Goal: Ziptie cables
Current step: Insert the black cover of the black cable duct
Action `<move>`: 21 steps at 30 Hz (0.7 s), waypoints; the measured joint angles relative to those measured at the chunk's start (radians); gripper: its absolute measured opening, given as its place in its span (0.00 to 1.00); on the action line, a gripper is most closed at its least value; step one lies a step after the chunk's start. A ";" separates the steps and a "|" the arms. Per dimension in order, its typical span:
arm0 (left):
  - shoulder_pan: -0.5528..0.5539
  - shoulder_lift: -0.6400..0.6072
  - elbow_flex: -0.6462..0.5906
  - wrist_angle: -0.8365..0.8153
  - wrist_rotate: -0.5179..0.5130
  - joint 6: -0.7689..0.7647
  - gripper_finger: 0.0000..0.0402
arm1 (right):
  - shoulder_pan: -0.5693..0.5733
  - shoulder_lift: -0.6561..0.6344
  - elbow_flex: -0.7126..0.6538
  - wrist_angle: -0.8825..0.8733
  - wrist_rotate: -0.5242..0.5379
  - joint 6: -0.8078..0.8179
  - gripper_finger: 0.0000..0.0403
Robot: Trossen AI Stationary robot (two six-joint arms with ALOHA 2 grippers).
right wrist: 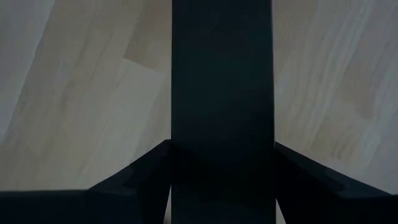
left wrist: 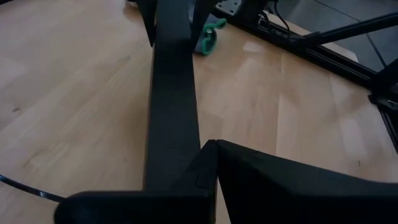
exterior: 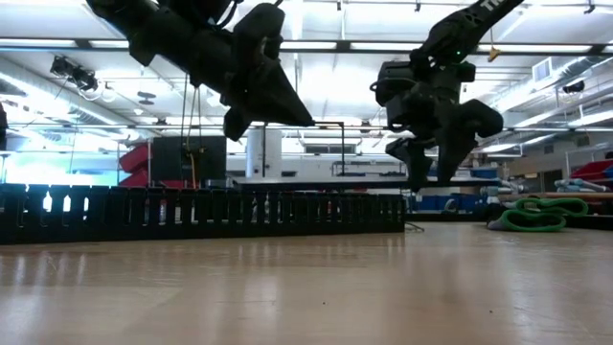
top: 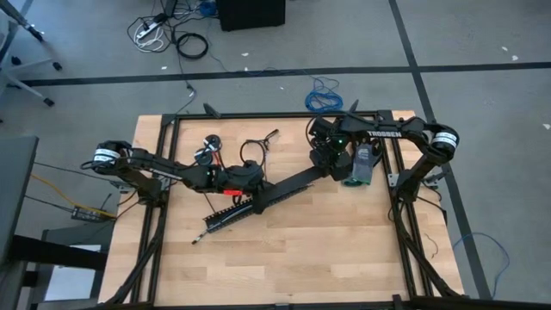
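A long, wide black strip (top: 258,202) lies slantwise across the table's middle, and in the low view (exterior: 192,211) it is above a slotted wall. My right gripper (top: 330,164) is at the strip's far right end, with the strip (right wrist: 221,62) filling the gap between its fingers. My left gripper (top: 261,183) is shut and hangs above the strip's middle (left wrist: 171,93), clear of it in the low view (exterior: 305,120). A thin black ziptie (left wrist: 31,188) runs behind one left finger; I cannot tell whether that finger touches it. I can make out black cables on the table beyond the strip. My right gripper holds the black strip by its two long edges (right wrist: 177,134), one finger on each side, near the strip's far right end. The fingers come steeply from above and lie across it. The rest of the strip (exterior: 287,213) is up off the table.
A grey and green object (top: 362,164) lies by the right gripper, and something green (left wrist: 208,37) shows past the strip. Black frame rails (top: 396,207) run along the table's sides. A blue coiled cable (top: 323,93) lies on the floor beyond the far edge. Bare wood (top: 327,250) fills the near half.
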 joint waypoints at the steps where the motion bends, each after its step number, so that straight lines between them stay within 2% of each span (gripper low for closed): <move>1: 0.000 0.000 0.000 0.000 0.008 0.000 0.00 | -0.001 -0.007 -0.008 0.005 0.001 -0.001 0.57; 21: 0.000 0.003 0.000 -0.004 0.022 -0.023 0.00 | 0.004 -0.043 -0.029 0.030 -0.013 0.040 0.57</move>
